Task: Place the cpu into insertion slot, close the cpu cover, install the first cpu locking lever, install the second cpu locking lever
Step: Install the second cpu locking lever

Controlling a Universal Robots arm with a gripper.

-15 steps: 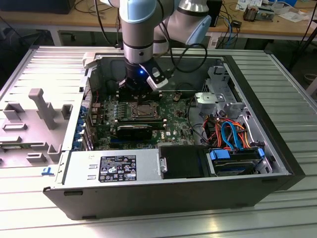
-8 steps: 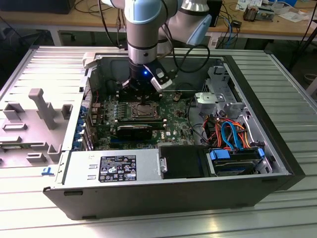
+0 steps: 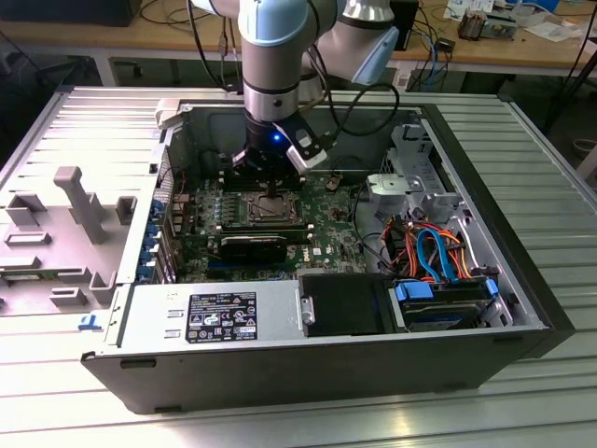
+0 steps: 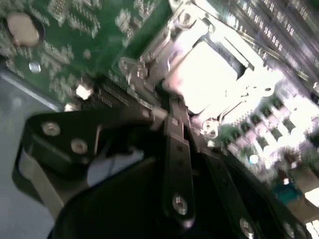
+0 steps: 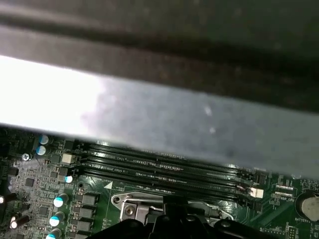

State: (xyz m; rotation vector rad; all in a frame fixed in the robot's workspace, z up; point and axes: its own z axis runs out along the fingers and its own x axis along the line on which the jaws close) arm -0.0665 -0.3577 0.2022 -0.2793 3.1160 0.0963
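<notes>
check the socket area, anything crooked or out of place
Nothing stands out. The cpu lies flat in the insertion slot with the cpu cover framing it squarely. The gripper is down at the socket's edge.

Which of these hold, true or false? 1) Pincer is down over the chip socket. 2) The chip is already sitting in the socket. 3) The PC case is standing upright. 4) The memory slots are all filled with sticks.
1) True. The pincer is down at the socket on the green board.
2) True. In the second wrist view the chip lies inside the socket's metal frame.
3) False. The case lies on its side, open face up, on the table.
4) False. In the first wrist view the memory slots look bare, with no sticks in them.
</notes>
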